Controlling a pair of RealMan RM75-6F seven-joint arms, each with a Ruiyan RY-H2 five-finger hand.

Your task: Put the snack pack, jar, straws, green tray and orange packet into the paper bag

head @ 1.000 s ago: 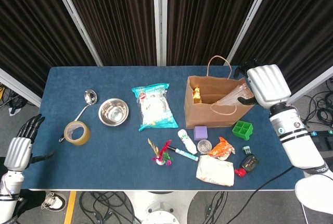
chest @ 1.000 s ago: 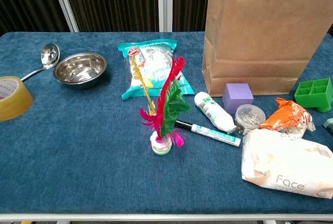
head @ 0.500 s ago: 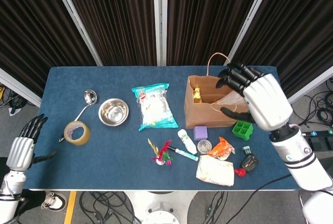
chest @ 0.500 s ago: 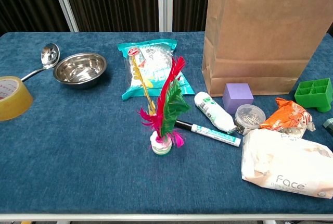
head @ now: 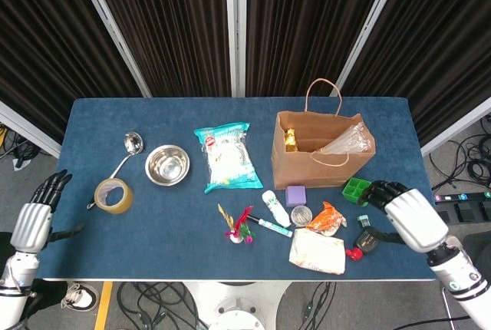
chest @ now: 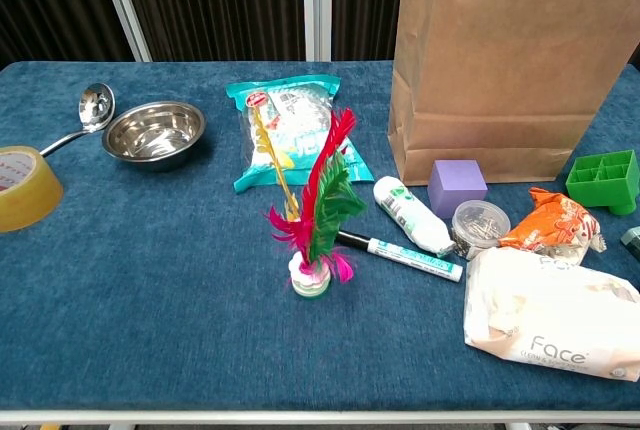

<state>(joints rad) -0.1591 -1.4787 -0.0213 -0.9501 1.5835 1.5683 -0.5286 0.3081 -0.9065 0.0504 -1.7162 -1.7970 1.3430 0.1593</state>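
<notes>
Nearest the front edge: white wipes pack (chest: 550, 322) lying flat, just right of a marker pen (chest: 405, 253) and the feathered shuttlecock (chest: 316, 212) standing upright on its base. Right hand (head: 405, 211) moving fast well above the table's right end, near the green tray (head: 357, 189), fingers curled inward and gripping nothing visible. Small black and red bits (head: 364, 242) well below that hand. Left hand (head: 38, 213) hanging off the table's left end, well apart from everything, fingers extended together, empty.

A step back: orange packet (chest: 548, 227) crumpled on the cloth, touching the wipes pack's top edge, with the small clear jar (chest: 478, 223) right beside it on the left. White bottle (chest: 408, 214) lying on its side against the jar. Purple cube (chest: 457, 187) sitting just in front of the bag. Tape roll (chest: 22, 186) at far left.

Mid-table: snack pack (head: 227, 156) flat, teal-edged, between the steel bowl (head: 168, 164) and the paper bag (head: 318, 155). Ladle (head: 127, 152) left of the bowl, handle angled toward the tape.

Farther back: paper bag upright, mouth open, straws (head: 343, 140) in their clear wrap leaning inside toward the right wall, a gold item (head: 290, 140) in the left corner. Dark curtains behind.
</notes>
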